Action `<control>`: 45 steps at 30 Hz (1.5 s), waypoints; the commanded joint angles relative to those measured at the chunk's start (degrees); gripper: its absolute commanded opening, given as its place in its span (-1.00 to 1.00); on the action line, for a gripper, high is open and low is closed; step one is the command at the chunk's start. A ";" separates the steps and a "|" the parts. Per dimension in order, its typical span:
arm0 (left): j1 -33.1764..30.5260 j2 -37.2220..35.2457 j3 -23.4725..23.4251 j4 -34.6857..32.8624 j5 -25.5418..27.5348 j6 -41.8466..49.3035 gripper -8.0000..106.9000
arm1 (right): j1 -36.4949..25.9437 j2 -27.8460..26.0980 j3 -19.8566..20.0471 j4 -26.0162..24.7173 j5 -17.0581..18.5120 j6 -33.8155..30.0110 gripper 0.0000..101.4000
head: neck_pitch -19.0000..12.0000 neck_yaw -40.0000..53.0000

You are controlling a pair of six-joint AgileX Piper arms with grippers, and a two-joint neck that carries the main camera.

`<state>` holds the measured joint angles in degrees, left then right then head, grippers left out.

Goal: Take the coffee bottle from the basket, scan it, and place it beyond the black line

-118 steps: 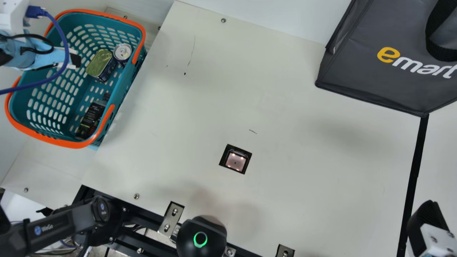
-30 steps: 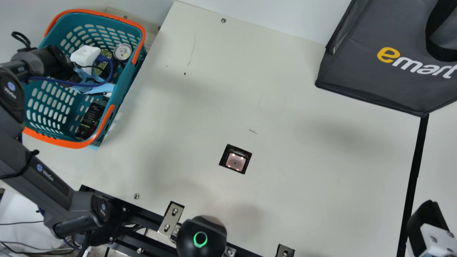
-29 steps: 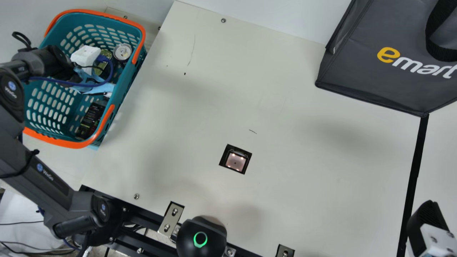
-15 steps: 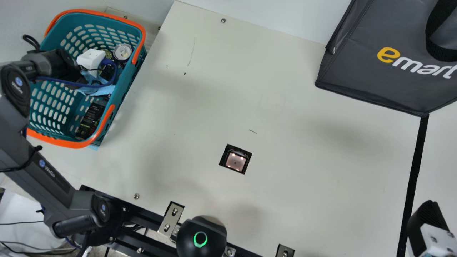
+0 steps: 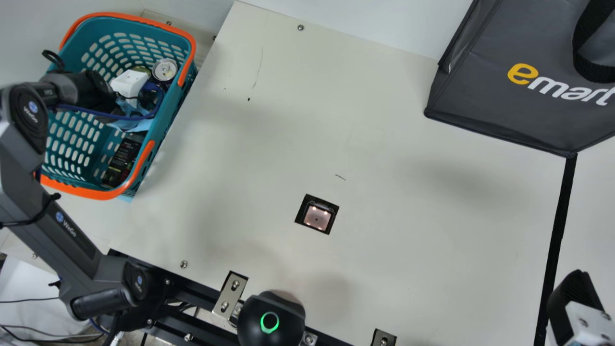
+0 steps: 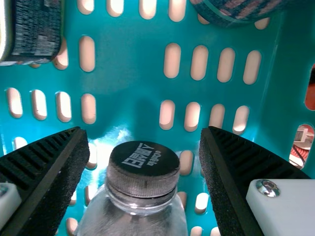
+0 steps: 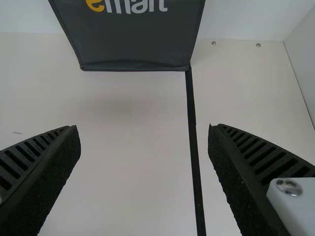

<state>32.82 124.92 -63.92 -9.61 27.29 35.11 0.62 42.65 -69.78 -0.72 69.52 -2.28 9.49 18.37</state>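
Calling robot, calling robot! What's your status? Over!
Left gripper open, cap showing between its fingers. Coffee bottle in basket, ungripped. Right gripper open by black line. Tin and can nearby, probably not blocking. Over.

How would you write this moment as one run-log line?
left pincer: open, lined up with bottle cap | coffee bottle: in basket | right pincer: open, empty

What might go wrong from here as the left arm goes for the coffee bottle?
The left gripper is open on either side of the cap, so closing here might pinch only the cap and let the bottle swing or slip.

The bottle lies close to the side of the basket, so it could snag there on the way out.
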 commanded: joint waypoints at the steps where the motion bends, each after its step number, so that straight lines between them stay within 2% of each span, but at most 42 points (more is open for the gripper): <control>1: -0.16 0.07 0.14 0.21 -0.12 -0.16 0.59 | 0.00 0.00 0.00 0.00 0.00 0.00 0.79 | -1.57 0.05; 12: -0.60 -0.63 0.90 0.65 -0.25 -0.46 -0.68 | 0.00 0.00 0.00 0.00 0.00 0.00 0.79 | -1.57 0.05; 45: 2.12 -12.58 0.03 -0.14 6.80 0.02 -0.68 | 0.00 0.00 0.00 0.00 -0.12 0.00 0.79 | -1.57 0.05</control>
<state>34.93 112.70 -63.91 -9.59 33.98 35.14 0.62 42.65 -69.78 -0.72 69.40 -2.28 9.49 18.28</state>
